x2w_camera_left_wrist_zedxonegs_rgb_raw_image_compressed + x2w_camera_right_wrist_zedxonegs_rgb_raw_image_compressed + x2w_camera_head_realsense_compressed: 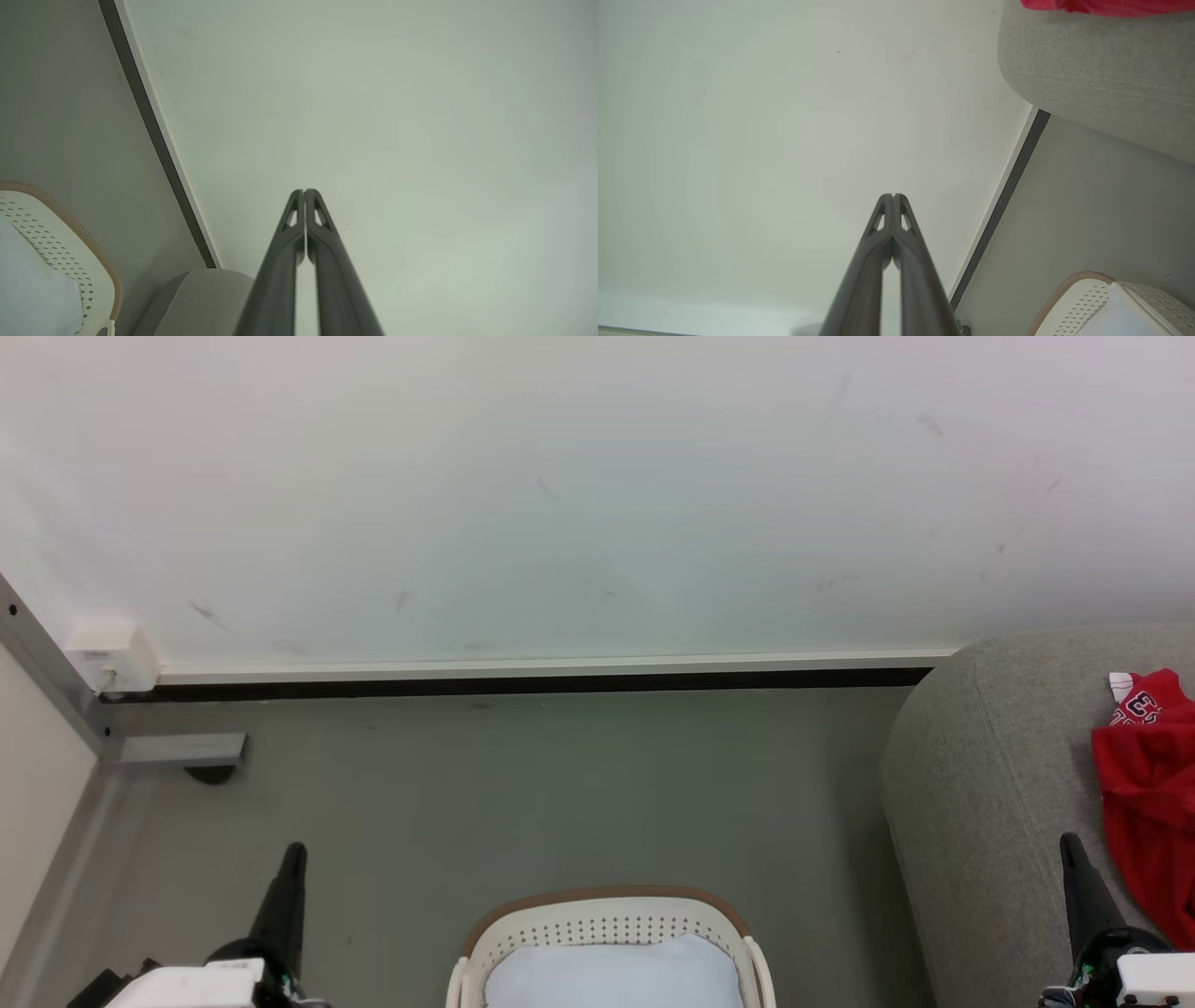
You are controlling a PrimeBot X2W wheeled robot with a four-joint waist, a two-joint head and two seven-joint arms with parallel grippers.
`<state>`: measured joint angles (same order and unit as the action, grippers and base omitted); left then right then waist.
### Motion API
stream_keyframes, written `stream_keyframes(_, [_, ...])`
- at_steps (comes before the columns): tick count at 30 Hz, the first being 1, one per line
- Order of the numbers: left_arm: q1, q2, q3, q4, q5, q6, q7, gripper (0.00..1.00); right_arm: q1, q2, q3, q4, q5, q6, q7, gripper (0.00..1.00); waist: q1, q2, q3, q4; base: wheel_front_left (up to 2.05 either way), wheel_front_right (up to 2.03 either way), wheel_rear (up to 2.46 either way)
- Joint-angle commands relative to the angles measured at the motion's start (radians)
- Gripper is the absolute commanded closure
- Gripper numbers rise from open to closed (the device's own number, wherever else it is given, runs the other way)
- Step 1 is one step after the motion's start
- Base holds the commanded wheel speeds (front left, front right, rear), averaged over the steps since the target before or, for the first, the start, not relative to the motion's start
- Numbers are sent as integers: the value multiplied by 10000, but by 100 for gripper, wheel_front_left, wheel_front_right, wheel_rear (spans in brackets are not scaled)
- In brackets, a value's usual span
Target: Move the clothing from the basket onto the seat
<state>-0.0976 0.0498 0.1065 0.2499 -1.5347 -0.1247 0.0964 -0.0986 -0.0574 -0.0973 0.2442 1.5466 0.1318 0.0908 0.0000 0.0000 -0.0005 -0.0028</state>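
plain off-white wall [560, 504] up top with a few scuffs, grey floor [523, 784] below it, and a dark baseboard strip [541, 683] running between the two. far left there's a grey metal frame [177, 748] with a small white box [112, 656] at its corner, can't tell what the box is. the left gripper [295, 851] sits lower left over the floor, fingers pressed together, nothing in them. bottom middle is the basket [607, 899], tan rim and perforated wall, chopped by the picture's bottom edge so just its far part and pale lining [616, 971] show. over on the right is the seat [980, 784], a rounded grey corner. the right gripper [1070, 842] shows against its fabric, jaws together too, empty. the clothing [1144, 793] lies bunched on the seat at the far right, just beside that gripper, sliced off by the edge, lettering too crumpled to read.
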Motion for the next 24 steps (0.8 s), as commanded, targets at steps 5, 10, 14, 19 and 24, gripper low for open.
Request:
stream_keyframes(5, [-140, 19, 77, -62, -506, -78, 126, 100, -118, 31, -95, -2, 467, -20, 134, 100, 0, 0, 18, 14, 0, 0, 0])
stream_keyframes(10, [-159, 13, 97, -64, -774, -87, 208, 100, -145, 41, -140, 4, 676, -20, 216, 100, 0, 0, 32, 24, 0, 0, 0])
stream_keyframes(14, [-159, 11, 99, -62, -843, -80, 219, 100, -152, 42, -154, 5, 706, -21, 209, 100, 0, 0, 36, 28, 0, 0, 0])
stream_keyframes(19, [-159, 12, 99, -63, -843, -80, 218, 100, -152, 44, -157, 6, 700, -21, 214, 100, 0, 0, 36, 28, 0, 0, 0])
stream_keyframes(24, [-158, 12, 98, -63, -842, -80, 218, 100, -152, 48, -162, 6, 694, -21, 218, 100, 0, 0, 36, 28, 0, 0, 0])
